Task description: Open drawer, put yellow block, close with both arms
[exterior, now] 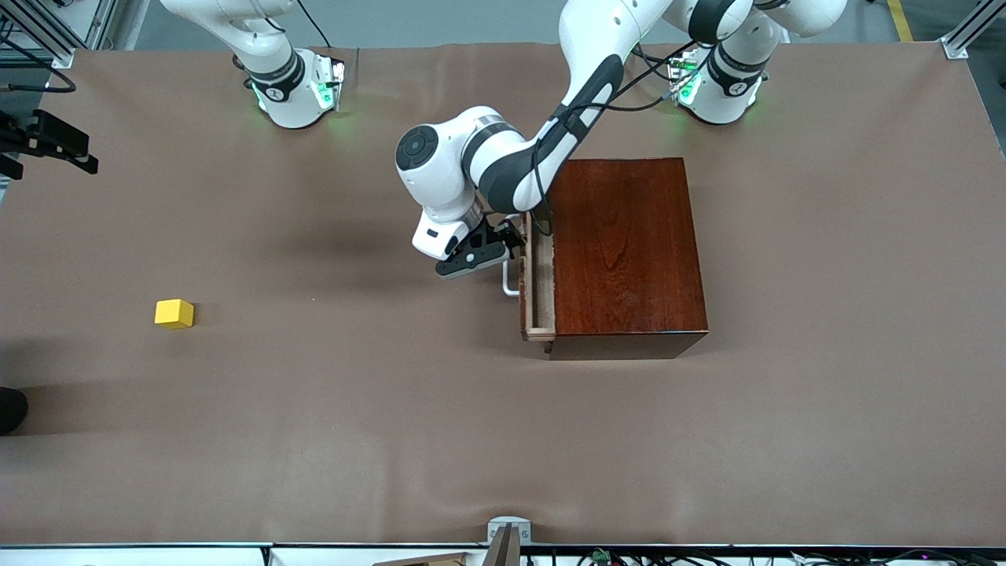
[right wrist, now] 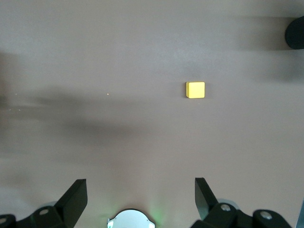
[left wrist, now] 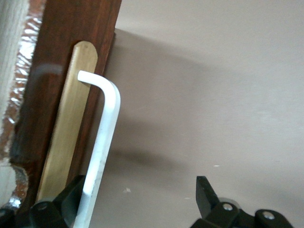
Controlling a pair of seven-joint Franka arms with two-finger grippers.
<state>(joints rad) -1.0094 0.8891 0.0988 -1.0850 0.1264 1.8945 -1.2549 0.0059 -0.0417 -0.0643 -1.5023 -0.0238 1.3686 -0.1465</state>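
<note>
The mahogany box stands mid-table toward the left arm's end. Its drawer is pulled out a little, showing a narrow strip of pale wood. My left gripper is at the drawer's white handle. In the left wrist view the handle runs between the open fingers of the left gripper, right against one finger. The yellow block lies alone toward the right arm's end. The right gripper hangs open high over the table, with the yellow block far below it.
The black right gripper shows at the table edge by the right arm's end, and a dark object sits at that edge nearer the camera. A metal bracket stands at the table's near edge.
</note>
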